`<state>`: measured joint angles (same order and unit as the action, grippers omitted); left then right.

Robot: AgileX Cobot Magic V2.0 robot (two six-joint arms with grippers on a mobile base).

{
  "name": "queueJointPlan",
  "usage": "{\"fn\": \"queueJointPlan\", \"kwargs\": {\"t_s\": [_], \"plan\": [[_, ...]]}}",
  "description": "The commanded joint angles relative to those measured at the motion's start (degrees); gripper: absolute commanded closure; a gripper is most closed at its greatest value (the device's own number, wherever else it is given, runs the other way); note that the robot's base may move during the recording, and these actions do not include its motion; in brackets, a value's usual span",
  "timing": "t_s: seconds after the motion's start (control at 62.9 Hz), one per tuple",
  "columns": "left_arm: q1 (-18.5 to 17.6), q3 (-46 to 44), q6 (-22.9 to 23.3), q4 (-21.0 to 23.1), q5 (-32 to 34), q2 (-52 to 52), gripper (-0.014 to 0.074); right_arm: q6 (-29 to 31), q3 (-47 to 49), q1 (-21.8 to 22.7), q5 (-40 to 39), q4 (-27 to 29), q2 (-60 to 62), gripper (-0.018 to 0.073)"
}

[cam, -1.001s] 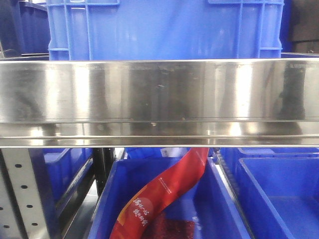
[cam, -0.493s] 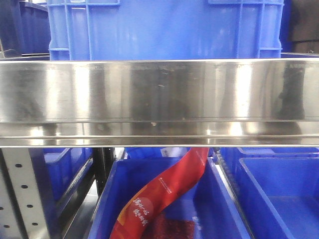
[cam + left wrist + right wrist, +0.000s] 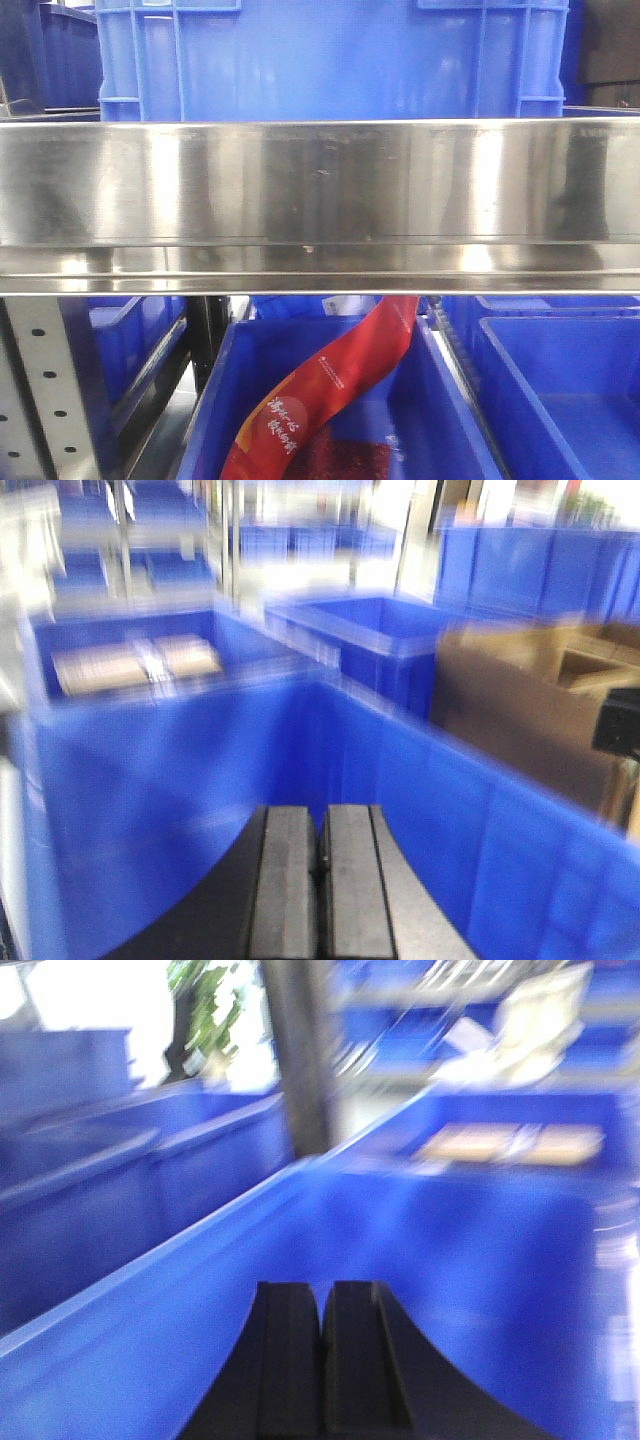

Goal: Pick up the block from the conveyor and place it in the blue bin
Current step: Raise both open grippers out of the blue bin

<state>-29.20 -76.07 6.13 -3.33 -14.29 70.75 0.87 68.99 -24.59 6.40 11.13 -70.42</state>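
Observation:
No block shows in any view, and the conveyor belt is out of view too. In the blurred left wrist view my left gripper (image 3: 321,815) is shut with nothing between its pads, hanging over the inside of a blue bin (image 3: 180,780). The right wrist view, also blurred, has my right gripper (image 3: 322,1290) shut and empty above the wall of another blue bin (image 3: 480,1250). Neither gripper appears in the front view, where a large blue bin (image 3: 330,60) stands behind a steel beam.
A wide stainless steel beam (image 3: 320,200) crosses the front view. Below it a blue bin (image 3: 440,420) holds a red packet (image 3: 330,390), with another bin (image 3: 570,390) to its right. A cardboard box (image 3: 540,700) stands right of the left gripper.

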Motion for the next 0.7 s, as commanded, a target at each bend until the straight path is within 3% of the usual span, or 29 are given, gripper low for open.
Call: {"fn": "queueJointPlan", "kwargs": {"t_s": [0.0, 0.127, 0.286, 0.493, 0.683], "plan": [[1.2, 3.3, 0.0, -0.1, 0.8, -2.9, 0.0707, 0.1, -4.6, 1.9, -4.8, -0.7, 3.5, 0.0727], [5.4, 12.4, 0.0, 4.7, 3.7, -8.3, 0.0707, 0.1, -13.3, 3.9, -8.2, -0.7, 9.8, 0.0727], [8.2, 24.9, 0.0, 4.8, 7.9, -17.3, 0.0707, 0.1, -24.2, 6.1, -9.4, -1.7, 19.0, 0.0727], [8.9, 40.2, 0.0, 4.8, 9.6, -31.1, 0.0707, 0.1, -36.3, 7.4, -9.7, -2.2, 30.5, 0.0727], [8.9, 49.7, 0.0, 4.4, 9.7, -42.9, 0.0707, 0.1, -41.9, 7.4, -4.4, -2.2, 40.3, 0.0727]]}}
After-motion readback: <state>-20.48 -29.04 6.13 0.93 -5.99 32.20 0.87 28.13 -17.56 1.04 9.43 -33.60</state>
